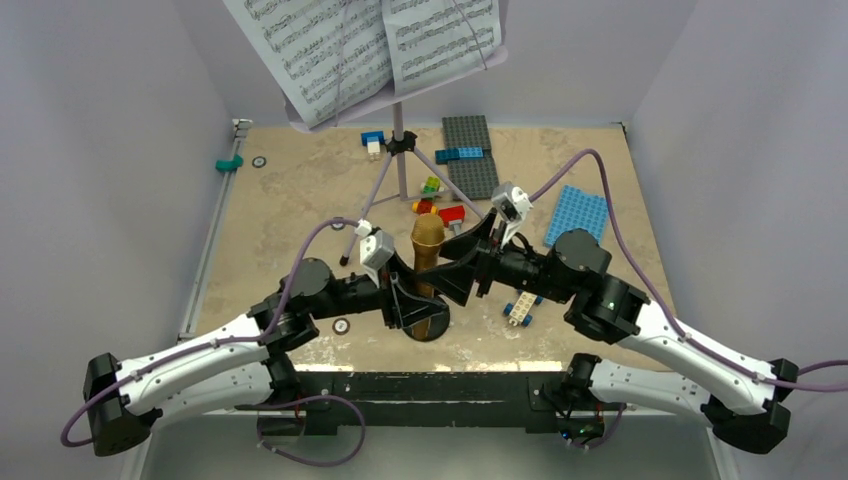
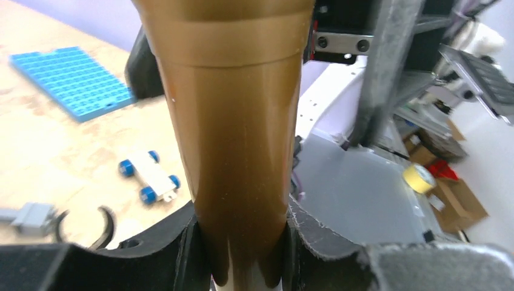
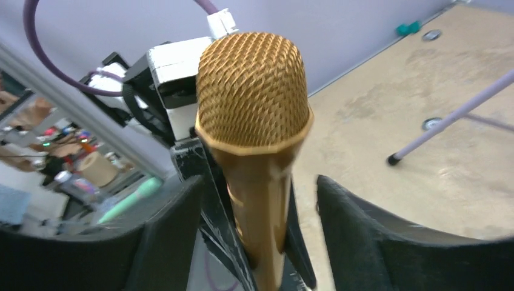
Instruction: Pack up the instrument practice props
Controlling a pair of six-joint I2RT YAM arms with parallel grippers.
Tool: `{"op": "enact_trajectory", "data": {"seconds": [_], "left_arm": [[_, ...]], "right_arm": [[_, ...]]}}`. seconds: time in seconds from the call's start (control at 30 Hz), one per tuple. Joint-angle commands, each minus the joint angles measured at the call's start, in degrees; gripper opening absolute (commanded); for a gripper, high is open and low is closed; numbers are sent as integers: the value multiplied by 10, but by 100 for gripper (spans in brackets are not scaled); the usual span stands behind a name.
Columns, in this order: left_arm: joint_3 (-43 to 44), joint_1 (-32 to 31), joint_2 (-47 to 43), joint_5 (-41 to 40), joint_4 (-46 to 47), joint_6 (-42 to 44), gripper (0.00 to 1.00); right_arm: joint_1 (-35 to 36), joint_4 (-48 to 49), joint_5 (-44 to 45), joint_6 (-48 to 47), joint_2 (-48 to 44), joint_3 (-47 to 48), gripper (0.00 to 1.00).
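Microphone (image 1: 428, 243): gold-brown, upright near the middle of the worktop (image 1: 290, 195), its mesh head up and both arms meeting at it.
Left end effector (image 2: 242, 242): clenched on the lower barrel of the microphone; the left wrist view shows both fingers pressed against its sides.
Right end effector (image 3: 260, 236): released, its fingers straddling the barrel just under the head, with a clear gap on at least one side.
Mic stand (image 1: 432, 326): the black round base sits on the worktop directly below the microphone; whether the barrel is seated in its holder cannot be told, as the arms hide the join.
Step in hand: my reading is that the microphone is being handed from the right arm to the left.
Next move: it calls for the right fingers to draw clear of the barrel, then for the left arm to carry the microphone away.
Not yet packed: the lilac music stand (image 1: 401, 150) at the far side, with the sheet-music pages (image 1: 330, 50) on its desk.
Risk: the smooth tapered barrel could slip in a light grip.
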Motion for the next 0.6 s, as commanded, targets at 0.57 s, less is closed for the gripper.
{"op": "enact_trajectory", "data": {"seconds": [0.57], "left_arm": [[54, 596, 46, -229, -441, -165, 0]], "right_arm": [[-7, -158, 213, -57, -158, -43, 91]]}}
